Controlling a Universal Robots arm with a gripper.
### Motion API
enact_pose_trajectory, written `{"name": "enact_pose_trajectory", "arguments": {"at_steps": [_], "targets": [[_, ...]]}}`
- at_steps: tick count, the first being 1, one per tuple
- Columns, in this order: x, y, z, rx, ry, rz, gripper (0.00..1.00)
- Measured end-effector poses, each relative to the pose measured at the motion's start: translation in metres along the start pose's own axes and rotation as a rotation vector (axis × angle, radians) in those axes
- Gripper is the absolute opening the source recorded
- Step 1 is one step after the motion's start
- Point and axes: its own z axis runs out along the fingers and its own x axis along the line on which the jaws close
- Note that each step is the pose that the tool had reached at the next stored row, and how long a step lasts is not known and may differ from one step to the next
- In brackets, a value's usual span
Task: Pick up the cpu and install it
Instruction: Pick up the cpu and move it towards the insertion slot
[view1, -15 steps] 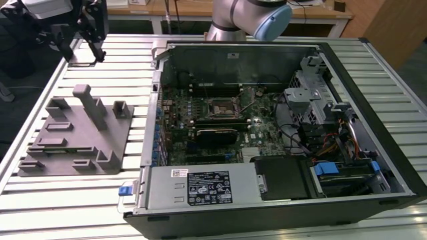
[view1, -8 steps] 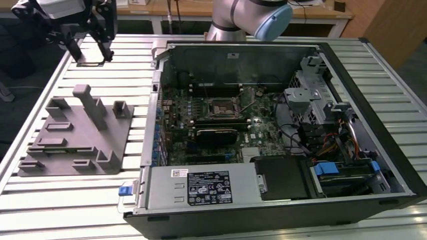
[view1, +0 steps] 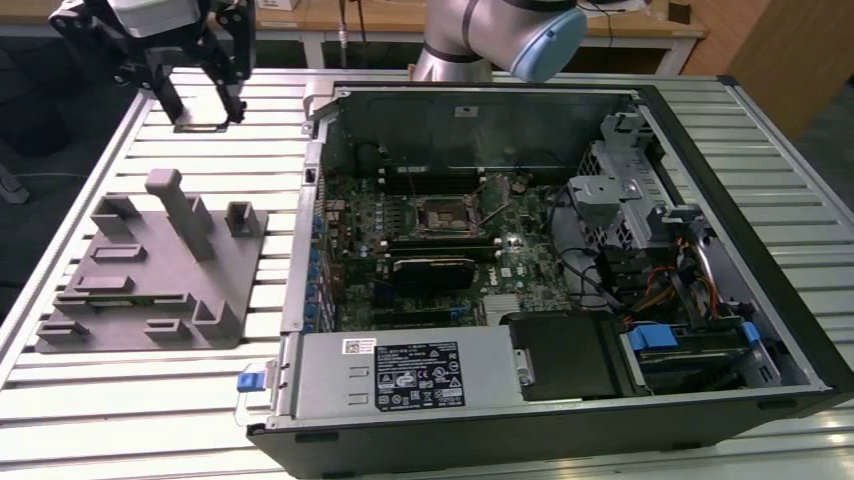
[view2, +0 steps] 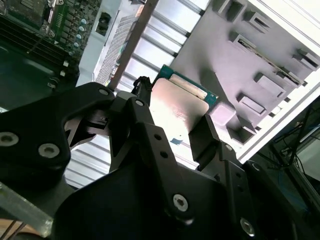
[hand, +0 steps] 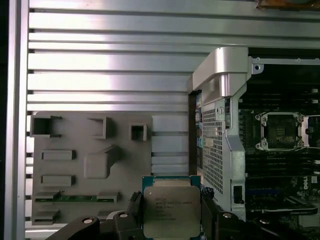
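The cpu (hand: 171, 210) is a flat square chip with a silver-grey metal top and a green rim, and it sits clamped between my black fingers in both wrist views. My gripper (hand: 171, 216) is shut on its two opposite edges. In the second wrist view the cpu (view2: 180, 107) hangs in the gripper (view2: 172, 116) over the slatted table. In the exterior view my gripper (view1: 204, 120) is raised above the far corner of the table on the exterior view's left, beyond the grey block. The open cpu socket (view1: 445, 215) lies on the motherboard inside the case; the first wrist view also shows the socket (hand: 280, 131).
The open computer case (view1: 534, 95) fills the middle and right of the slatted metal table (view1: 147, 400). A grey plastic block with slots and posts (view1: 154, 265) lies on the exterior view's left. The arm's base (view1: 461, 45) stands behind the case.
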Motion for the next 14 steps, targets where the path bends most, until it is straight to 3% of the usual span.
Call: {"name": "enact_pose_trajectory", "arguments": {"at_steps": [14], "targets": [[-0.0283, 0.0012, 0.0018, 0.0000, 0.0000, 0.000, 0.55]]}}
